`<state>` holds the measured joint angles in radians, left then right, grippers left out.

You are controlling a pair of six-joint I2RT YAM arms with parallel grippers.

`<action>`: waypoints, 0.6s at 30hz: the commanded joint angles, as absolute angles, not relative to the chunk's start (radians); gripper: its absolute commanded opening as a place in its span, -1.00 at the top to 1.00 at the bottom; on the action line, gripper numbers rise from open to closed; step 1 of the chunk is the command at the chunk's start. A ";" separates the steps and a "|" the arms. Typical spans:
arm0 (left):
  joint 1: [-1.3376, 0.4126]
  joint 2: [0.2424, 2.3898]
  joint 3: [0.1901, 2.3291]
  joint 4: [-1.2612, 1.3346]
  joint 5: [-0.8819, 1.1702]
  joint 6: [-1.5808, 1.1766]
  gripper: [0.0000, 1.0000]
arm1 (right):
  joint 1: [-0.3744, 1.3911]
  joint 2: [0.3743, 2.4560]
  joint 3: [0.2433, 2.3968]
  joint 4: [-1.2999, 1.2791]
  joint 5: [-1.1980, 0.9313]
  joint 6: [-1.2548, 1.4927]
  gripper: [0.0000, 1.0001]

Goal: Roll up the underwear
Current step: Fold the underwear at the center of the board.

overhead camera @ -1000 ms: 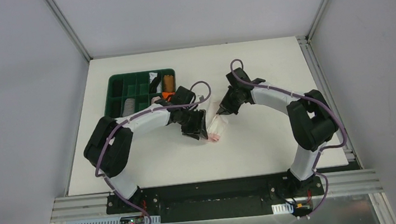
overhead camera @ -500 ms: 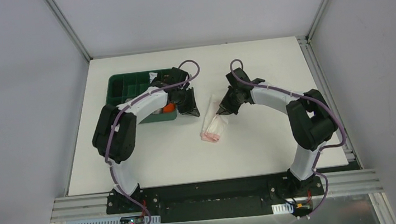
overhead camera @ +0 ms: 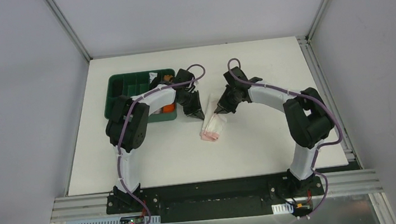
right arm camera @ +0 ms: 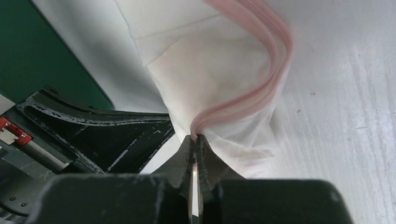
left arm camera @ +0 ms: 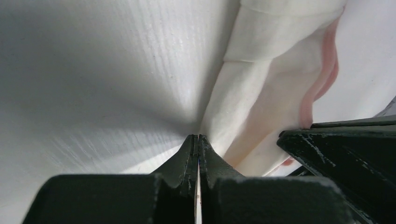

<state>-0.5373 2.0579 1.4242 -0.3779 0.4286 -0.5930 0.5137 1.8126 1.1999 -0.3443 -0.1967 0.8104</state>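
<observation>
both of my grippers sit close together near the middle of the white table (overhead camera: 255,139), one at each side of the middle of the underwear (overhead camera: 212,127). the underwear is the pale pink-white pair, lying flat on the table as a narrow folded strip that runs from beyond my fingertips down toward my bases.

my right gripper (right arm camera: 196,136) is pressed together with the pink edging (right arm camera: 275,51) running straight into its tips, so it is pinching the hem partway along the strip.

my left gripper (left arm camera: 198,138) is also pressed together, its tips down at the table right against the strip's left border. from the wrist view i cannot tell whether any fabric is caught between them or whether they only touch the edge.

the two grippers are just beside each other, each showing in the other's wrist view.

the green tray (overhead camera: 141,73) stands to the left, behind my left arm, with an orange cloth (overhead camera: 168,108) at its near right corner.
</observation>
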 commanded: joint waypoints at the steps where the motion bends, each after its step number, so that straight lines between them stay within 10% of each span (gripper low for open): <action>1: -0.548 2.059 1.470 -0.362 0.502 -0.615 1.00 | 0.524 1.828 1.253 -0.339 -0.206 0.809 1.00; 18: -0.546 2.086 1.474 -0.357 0.535 -0.616 1.00 | 0.534 1.918 1.336 -0.344 -0.231 0.783 1.00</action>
<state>-0.5377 2.0918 1.4639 -0.3576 0.5167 -0.6060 0.5274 1.8843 1.2675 -0.3443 -0.2070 0.8093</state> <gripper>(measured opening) 0.006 0.014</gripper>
